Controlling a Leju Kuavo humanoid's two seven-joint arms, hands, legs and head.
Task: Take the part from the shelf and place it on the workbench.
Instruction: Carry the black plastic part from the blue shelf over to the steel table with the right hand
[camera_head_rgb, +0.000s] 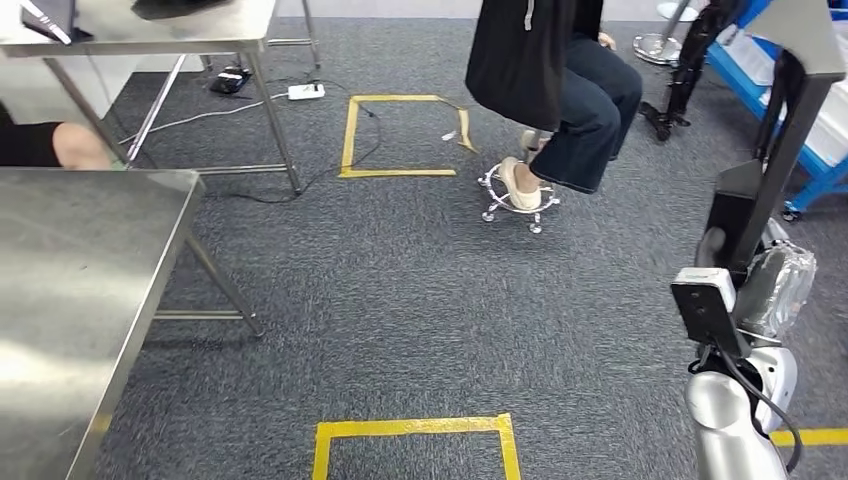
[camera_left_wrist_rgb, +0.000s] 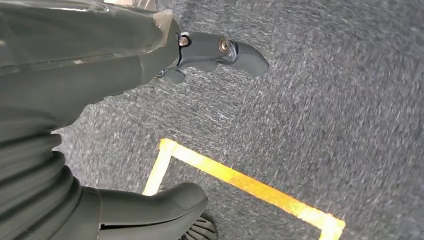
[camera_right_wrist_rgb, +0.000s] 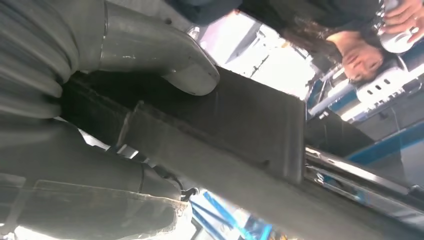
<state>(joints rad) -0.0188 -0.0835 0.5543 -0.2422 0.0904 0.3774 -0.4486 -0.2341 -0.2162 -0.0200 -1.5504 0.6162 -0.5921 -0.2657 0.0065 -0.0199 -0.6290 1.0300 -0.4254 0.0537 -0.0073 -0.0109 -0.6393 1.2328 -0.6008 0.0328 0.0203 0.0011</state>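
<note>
Closest to me on the left sits the steel workbench (camera_head_rgb: 70, 290), its front edge and corner leg bordering a wide stretch of grey carpet; a second steel table (camera_head_rgb: 150, 30) stands further back; between them and my right arm the floor is open, marked by a near yellow tape square (camera_head_rgb: 415, 432) and a far yellow tape outline (camera_head_rgb: 400, 135); a seated person (camera_head_rgb: 560, 90) on a stool (camera_head_rgb: 515, 205) sits beyond the middle, and blue shelving (camera_head_rgb: 790, 110) runs along the right edge. My left hand (camera_left_wrist_rgb: 150, 65) hangs over the carpet beside a tape corner, fingers spread and holding nothing. My right hand (camera_head_rgb: 770, 285) is raised at the right of the head view and grips the part (camera_head_rgb: 765, 180), a dark angled metal bracket standing up from the hand; in the right wrist view the thumb (camera_right_wrist_rgb: 165, 57) presses on the part's flat face, with the fingers (camera_right_wrist_rgb: 80, 165) wrapped beneath it.
</note>
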